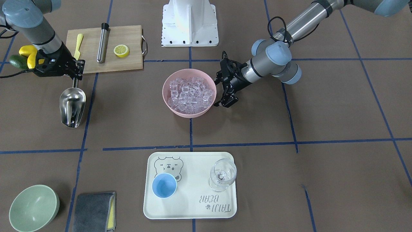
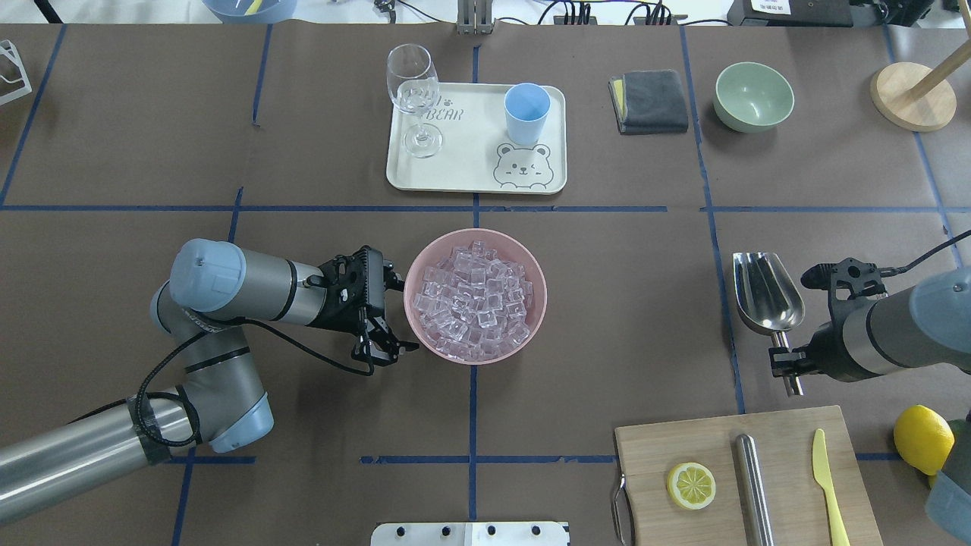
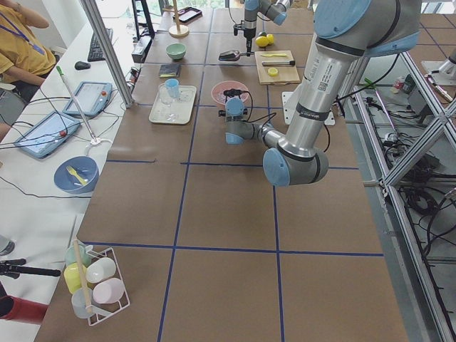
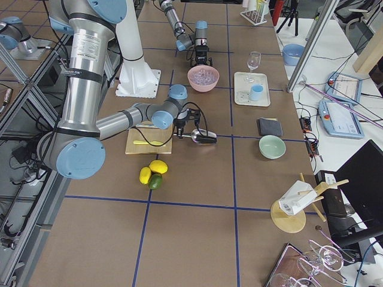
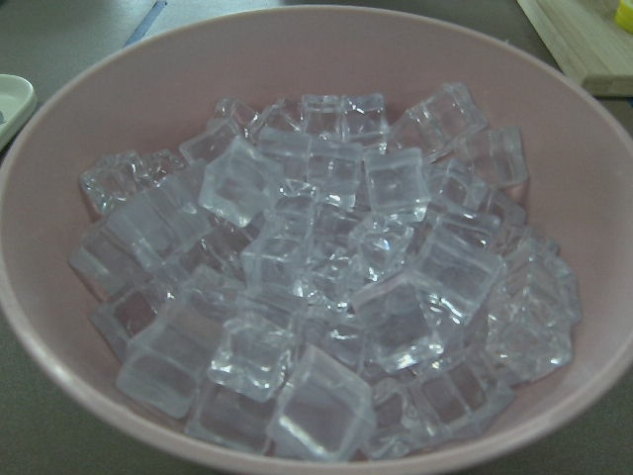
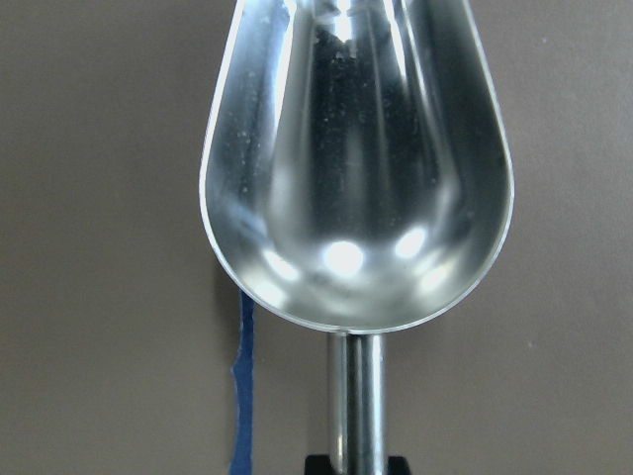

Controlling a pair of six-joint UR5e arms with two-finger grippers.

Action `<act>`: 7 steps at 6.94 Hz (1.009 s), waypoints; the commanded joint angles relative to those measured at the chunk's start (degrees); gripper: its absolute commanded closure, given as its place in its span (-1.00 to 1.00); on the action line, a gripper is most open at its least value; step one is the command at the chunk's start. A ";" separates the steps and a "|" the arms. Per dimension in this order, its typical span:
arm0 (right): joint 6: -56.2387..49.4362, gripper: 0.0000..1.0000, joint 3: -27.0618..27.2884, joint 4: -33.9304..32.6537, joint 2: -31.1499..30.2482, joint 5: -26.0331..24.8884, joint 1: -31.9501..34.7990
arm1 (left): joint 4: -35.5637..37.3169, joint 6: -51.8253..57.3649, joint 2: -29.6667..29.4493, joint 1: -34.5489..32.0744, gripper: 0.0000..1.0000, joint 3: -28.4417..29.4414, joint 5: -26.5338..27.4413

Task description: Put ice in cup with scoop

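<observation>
The ice [image 2: 474, 299] is a heap of clear cubes in a pink bowl [image 2: 474, 358] at the table's middle; it fills the left wrist view [image 5: 326, 287]. My left gripper [image 2: 396, 315] is open and empty, its fingers spread beside the bowl's rim on the robot's left. The steel scoop [image 2: 766, 292] is empty, its trough pointing away from the robot. My right gripper [image 2: 785, 360] is shut on its thin handle [image 6: 356, 396], low over the table. The light-blue cup [image 2: 527, 112] stands upright and empty on the cream tray [image 2: 455, 171] at the far side.
A clear stemmed glass [image 2: 415, 95] stands on the tray beside the cup. A grey cloth [image 2: 648, 102] and a pale green bowl [image 2: 753, 96] lie far right. A wooden board [image 2: 683, 444] near the robot holds a lemon half, a steel cylinder [image 2: 753, 485] and a yellow knife.
</observation>
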 commanded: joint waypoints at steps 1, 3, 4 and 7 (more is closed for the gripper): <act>-8.71 1.00 1.53 0.01 0.27 -1.22 -0.51 | -0.59 0.00 0.18 -0.09 -1.00 0.00 0.00; -26.46 1.00 3.20 -1.82 0.44 -2.37 1.92 | -0.59 0.09 0.26 -0.09 -1.00 0.00 0.00; -28.98 1.00 4.51 -2.36 0.19 -2.28 1.51 | -0.59 0.09 0.26 -0.09 -1.00 0.00 0.00; -38.14 1.00 11.79 -13.38 0.88 -1.76 1.16 | -0.59 0.00 0.26 -0.09 -1.00 0.00 0.09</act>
